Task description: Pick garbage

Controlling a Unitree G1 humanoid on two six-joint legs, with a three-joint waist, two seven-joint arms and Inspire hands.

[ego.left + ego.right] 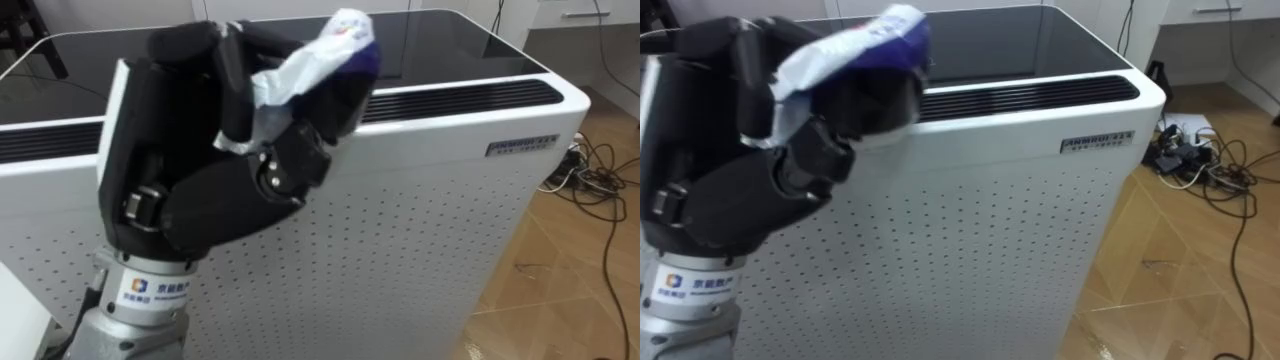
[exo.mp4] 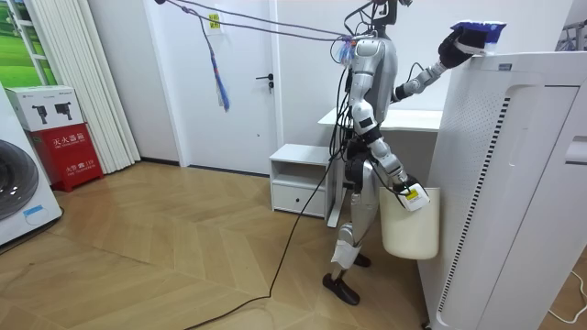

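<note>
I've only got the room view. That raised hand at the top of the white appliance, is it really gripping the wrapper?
Observer: Yes. In the eye views the left hand has its fingers curled round the crumpled white and blue wrapper.
Operator: What's on the floor past the appliance?
Observer: A tangle of dark cables lies on the wooden floor beside the white appliance.

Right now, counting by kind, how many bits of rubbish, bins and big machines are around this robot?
Rubbish: 1, the crumpled wrapper gripped in the left hand.
Bins: 1, the white bin at the right hand.
Big machines: 2, the white perforated appliance and the washing machine.
Total: 4.
</note>
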